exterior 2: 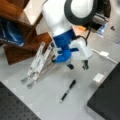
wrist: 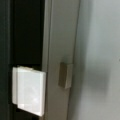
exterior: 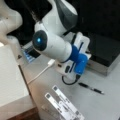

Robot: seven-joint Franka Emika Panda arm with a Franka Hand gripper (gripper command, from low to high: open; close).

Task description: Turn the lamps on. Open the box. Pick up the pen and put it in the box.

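A pale grey matte tabletop [exterior: 100,105] is lying under soft light in both front views, with reddish-brown wooden furniture [exterior 2: 22,50] standing at its edge.

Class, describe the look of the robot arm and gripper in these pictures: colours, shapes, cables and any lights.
The arm is built of rounded glossy white segments with dark grey or black joint bands; one round black end cap carries a small blue light. Near the wrist sits a bright blue mount, ahead of a white boxy gripper. A black cable loops beneath it.
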